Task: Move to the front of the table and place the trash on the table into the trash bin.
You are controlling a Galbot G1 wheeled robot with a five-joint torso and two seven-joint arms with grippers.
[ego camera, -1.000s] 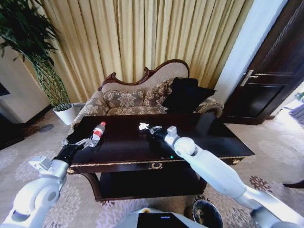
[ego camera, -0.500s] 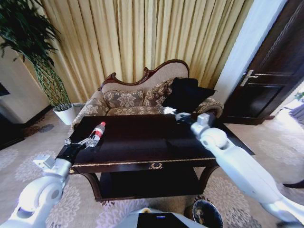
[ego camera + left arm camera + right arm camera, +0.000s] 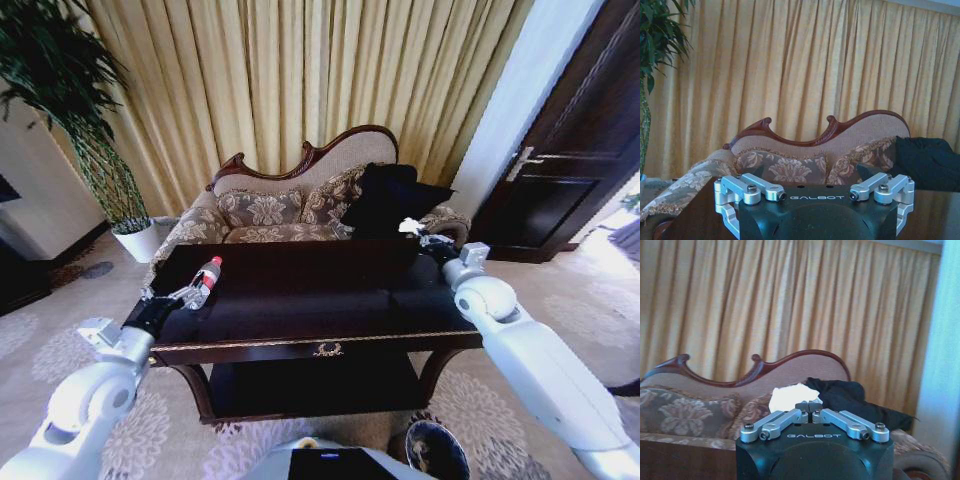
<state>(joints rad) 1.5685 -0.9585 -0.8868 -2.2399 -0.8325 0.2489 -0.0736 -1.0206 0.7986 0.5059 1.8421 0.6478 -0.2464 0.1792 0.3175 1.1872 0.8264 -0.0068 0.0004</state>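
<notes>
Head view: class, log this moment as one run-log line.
right hand: shut on crumpled white paper scrap, above dark glossy wooden table right end | left hand: open beside red-capped clear plastic bottle

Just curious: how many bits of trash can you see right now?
2: a bottle on the table's left side, and a paper scrap pinched in the right gripper. Others may be hidden.

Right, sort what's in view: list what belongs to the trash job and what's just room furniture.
Part of the job:
- table
- bottle, lying at the table's left end by the open left gripper
- white paper scrap, pinched in the shut right gripper
- trash bin, on the floor

Just standing about:
- sofa
- black cushion
- potted plant
- curtains
- door
</notes>
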